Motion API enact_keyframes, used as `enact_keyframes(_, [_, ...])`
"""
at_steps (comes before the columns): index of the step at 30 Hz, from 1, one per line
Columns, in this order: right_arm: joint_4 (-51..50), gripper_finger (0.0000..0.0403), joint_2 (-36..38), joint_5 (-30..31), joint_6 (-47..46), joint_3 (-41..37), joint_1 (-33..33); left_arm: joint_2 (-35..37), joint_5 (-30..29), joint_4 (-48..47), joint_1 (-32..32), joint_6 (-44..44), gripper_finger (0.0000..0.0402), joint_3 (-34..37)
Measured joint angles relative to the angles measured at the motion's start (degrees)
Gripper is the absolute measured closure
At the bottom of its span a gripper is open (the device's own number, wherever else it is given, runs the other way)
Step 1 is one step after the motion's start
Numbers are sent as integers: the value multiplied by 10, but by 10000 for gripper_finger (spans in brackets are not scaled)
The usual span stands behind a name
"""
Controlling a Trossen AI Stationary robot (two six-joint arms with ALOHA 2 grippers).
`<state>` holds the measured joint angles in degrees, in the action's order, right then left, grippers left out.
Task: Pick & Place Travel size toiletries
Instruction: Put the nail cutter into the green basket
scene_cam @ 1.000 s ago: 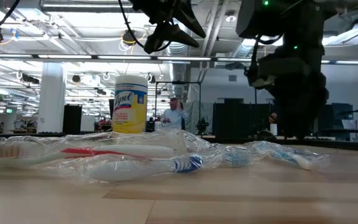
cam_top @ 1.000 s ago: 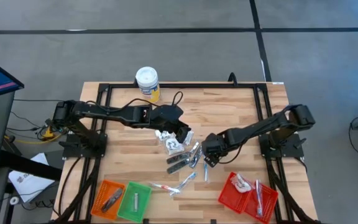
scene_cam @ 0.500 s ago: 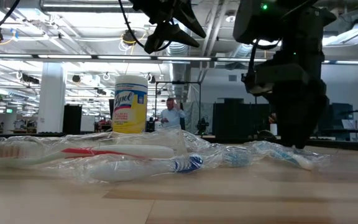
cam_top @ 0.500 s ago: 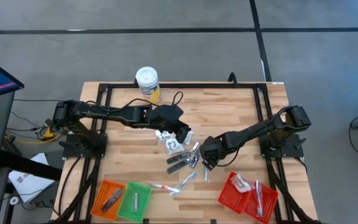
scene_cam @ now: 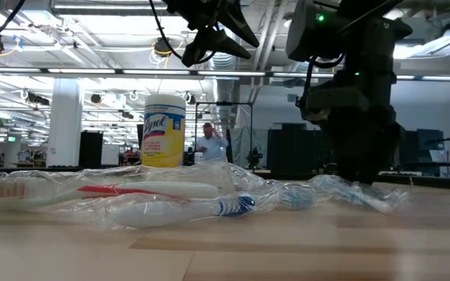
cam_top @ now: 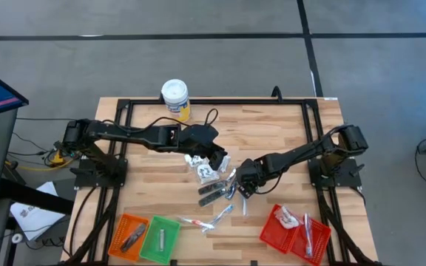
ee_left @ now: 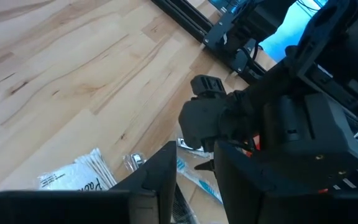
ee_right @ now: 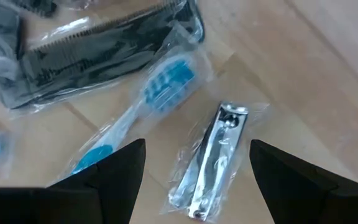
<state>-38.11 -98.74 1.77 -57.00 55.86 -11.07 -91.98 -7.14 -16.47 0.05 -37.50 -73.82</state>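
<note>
The travel size toiletries lie in a loose pile (cam_top: 217, 185) mid-table: white sachets (cam_top: 204, 171), black combs in clear wrap (ee_right: 98, 43), a blue toothbrush in wrap (ee_right: 135, 118) and a wrapped nail clipper (ee_right: 210, 165). More wrapped toothbrushes (cam_top: 207, 219) lie nearer the front edge. My right gripper (cam_top: 240, 188) is open and low over the pile's right side, its fingers (ee_right: 104, 177) standing either side of the nail clipper without touching it. My left gripper (cam_top: 218, 159) hangs mostly closed, raised above the sachets (scene_cam: 213, 35).
A white-lidded yellow canister (cam_top: 175, 98) stands at the far edge. Orange (cam_top: 130, 235) and green (cam_top: 160, 236) mesh baskets sit at the front left, and a red one (cam_top: 294, 230) holding a few items at the front right. A person moves in the room behind (scene_cam: 207, 143).
My right gripper has moved toward the table's left edge, over the right side of the pile, and a little lower, staying open. The left arm and the toiletries have kept still.
</note>
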Motion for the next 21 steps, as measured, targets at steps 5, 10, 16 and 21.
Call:
enact_keyframes(5, [0, 122, 0, 0, 0, 0, 3, 0, 0, 0, -4, 0, 300, 0])
enact_keyframes(10, [0, 122, 0, 0, 0, 0, 3, 0, 0, 1, -4, 2, 300, 0])
enact_keyframes(16, [0, 122, 0, 0, 0, 0, 3, 0, 0, 4, -4, 2, 300, 0])
enact_keyframes(21, [0, 123, 0, 9, 0, 0, 4, 0, 0, 6, -4, 2, 300, 0])
